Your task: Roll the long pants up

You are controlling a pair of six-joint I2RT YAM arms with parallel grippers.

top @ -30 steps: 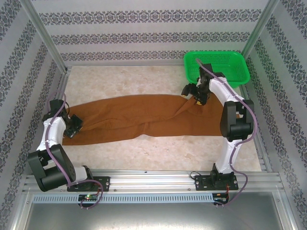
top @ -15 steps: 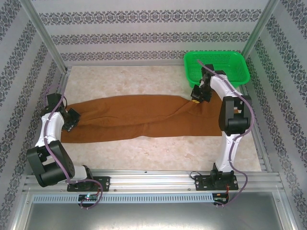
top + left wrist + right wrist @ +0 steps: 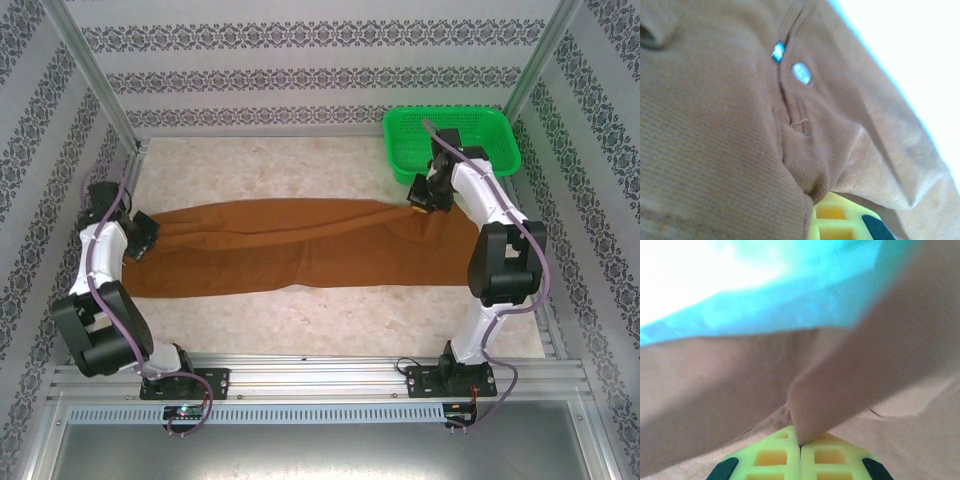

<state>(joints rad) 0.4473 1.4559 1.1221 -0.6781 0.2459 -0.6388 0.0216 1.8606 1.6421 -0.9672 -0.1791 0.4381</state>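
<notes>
The roll is not yet begun: the pants [image 3: 270, 245] lie stretched flat across the worktop [image 3: 350, 320] from left to right, with no turn of cloth at either end. The left tool [image 3: 143, 233] is clenched on the left end, where the left wrist view shows pale buttons [image 3: 801, 73]. The right tool [image 3: 423, 195] is clenched on the right end, beside the basket [image 3: 500, 150]; in its wrist view the yellow pads [image 3: 772, 460] meet on a raised fold of brown cloth. By the look of it this is spreading or straightening, so all the rolling is left to do. Count: one pair of pants, one green basket, two tools, two buttons in sight
</notes>
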